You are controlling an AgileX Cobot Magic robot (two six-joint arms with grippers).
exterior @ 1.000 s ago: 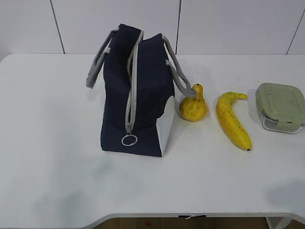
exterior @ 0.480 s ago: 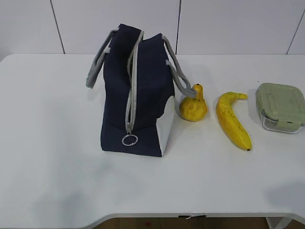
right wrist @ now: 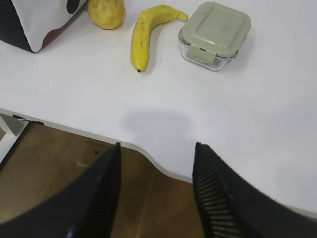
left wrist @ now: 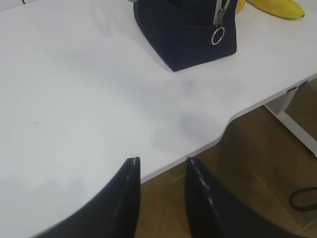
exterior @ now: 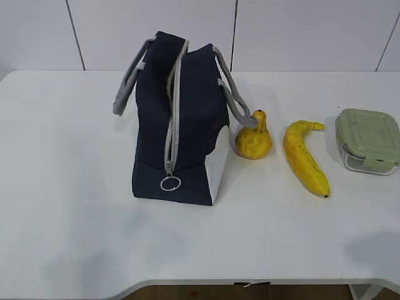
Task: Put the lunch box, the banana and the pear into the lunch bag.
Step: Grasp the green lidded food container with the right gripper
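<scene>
The navy lunch bag (exterior: pixel 187 131) stands upright in the middle of the white table (exterior: pixel 62 187), its grey zipper (exterior: pixel 173 119) open with a ring pull (exterior: pixel 169 184) low on the near end. Right of it lie the squat yellow pear (exterior: pixel 253 139), the banana (exterior: pixel 304 159) and the green-lidded lunch box (exterior: pixel 367 140), which also shows in the right wrist view (right wrist: pixel 215 33). My left gripper (left wrist: pixel 162 166) hangs open over the table's front edge, far from the bag (left wrist: pixel 188 34). Open and empty too, my right gripper (right wrist: pixel 157 148) sits at the front edge, well short of the banana (right wrist: pixel 144 34).
A cut-out curves into the table's front edge (exterior: pixel 187 284), with wooden floor below (left wrist: pixel 247 163). A white table leg (left wrist: pixel 297 124) and a black cable (left wrist: pixel 304 198) show under the right side. White wall panels stand behind the table.
</scene>
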